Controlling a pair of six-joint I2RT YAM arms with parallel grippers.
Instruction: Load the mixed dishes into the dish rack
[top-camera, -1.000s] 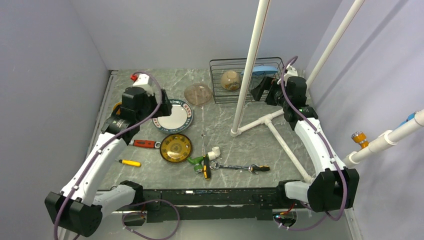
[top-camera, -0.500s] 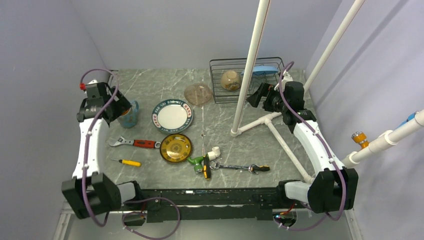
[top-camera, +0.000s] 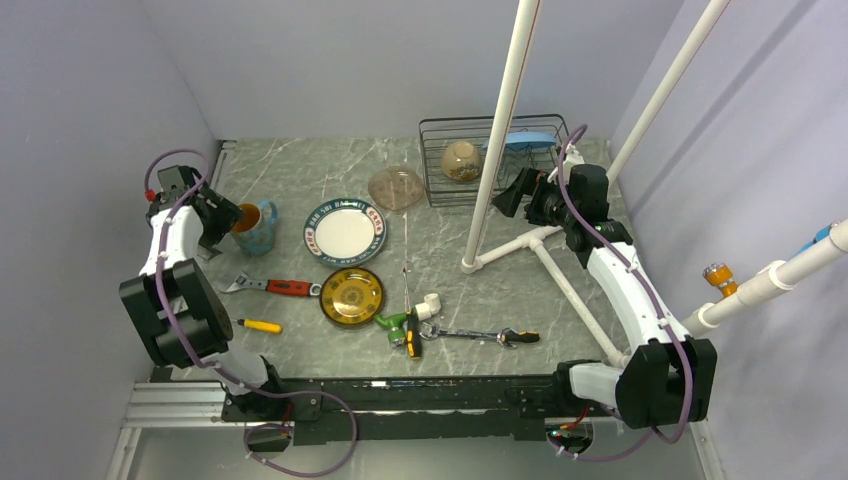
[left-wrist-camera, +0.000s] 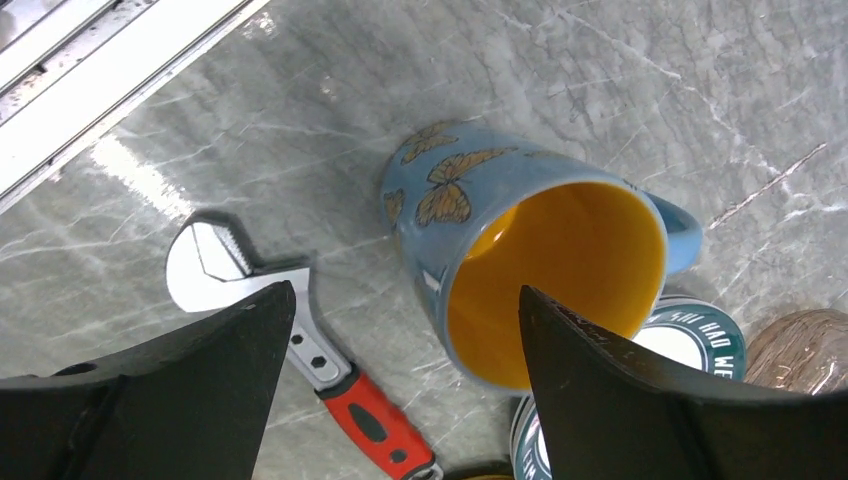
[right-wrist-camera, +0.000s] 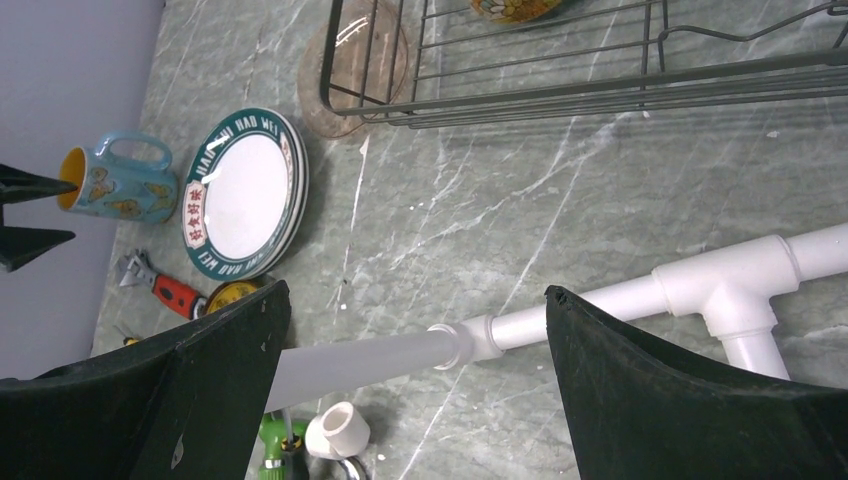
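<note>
The teal mug (top-camera: 256, 227) with butterflies and a yellow inside stands upright at the far left; it also shows in the left wrist view (left-wrist-camera: 520, 250). My left gripper (top-camera: 222, 217) is open, just left of and above the mug's rim, and holds nothing (left-wrist-camera: 405, 300). The green-rimmed white plate (top-camera: 345, 231) and the yellow-centred plate (top-camera: 351, 296) lie flat on the table. The black wire dish rack (top-camera: 432, 165) holds a beige bowl (top-camera: 460, 160) and the light-blue plate (top-camera: 526, 139). My right gripper (top-camera: 512, 190) is open and empty in front of the rack (right-wrist-camera: 415, 290).
A brownish bowl (top-camera: 396, 187) sits left of the rack. The white pipe frame (top-camera: 497, 140) stands in front of the rack, its base (top-camera: 560, 275) on the table. A red-handled wrench (top-camera: 280, 287), yellow screwdriver (top-camera: 260, 325), black-and-yellow screwdriver (top-camera: 398, 322) and another wrench (top-camera: 480, 335) lie nearby.
My left arm has swung left from over the white plate to the mug at the wall. My right gripper has drawn back a little from the rack.
</note>
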